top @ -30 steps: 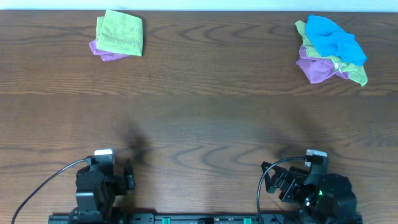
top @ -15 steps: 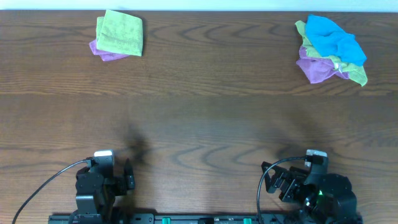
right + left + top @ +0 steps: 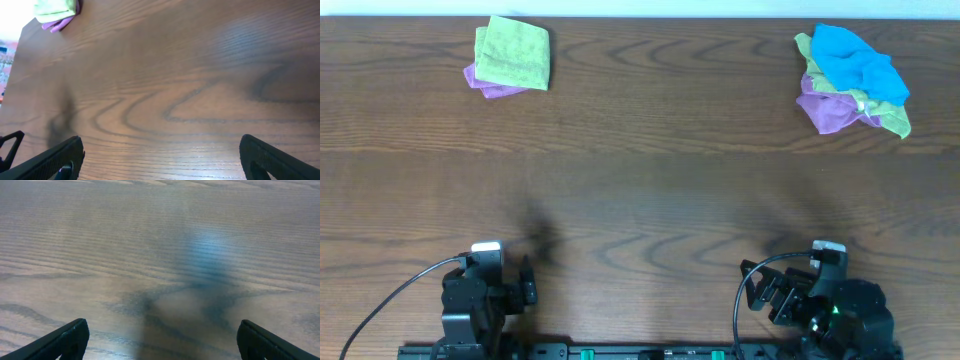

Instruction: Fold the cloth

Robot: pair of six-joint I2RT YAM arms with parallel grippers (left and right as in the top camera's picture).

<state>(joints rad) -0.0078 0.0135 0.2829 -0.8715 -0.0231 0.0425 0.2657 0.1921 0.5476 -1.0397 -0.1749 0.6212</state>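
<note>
A heap of crumpled cloths (image 3: 852, 78), blue on top of green and purple ones, lies at the table's far right. A folded green cloth on a purple one (image 3: 510, 57) lies at the far left, and it also shows at the top left of the right wrist view (image 3: 56, 11). My left gripper (image 3: 159, 340) is open and empty over bare wood at the near left edge. My right gripper (image 3: 161, 157) is open and empty over bare wood at the near right edge. Both are far from the cloths.
The dark wooden table (image 3: 650, 180) spans the whole view. Both arm bases sit at its near edge, the left one (image 3: 480, 300) and the right one (image 3: 830, 305), each with a black cable.
</note>
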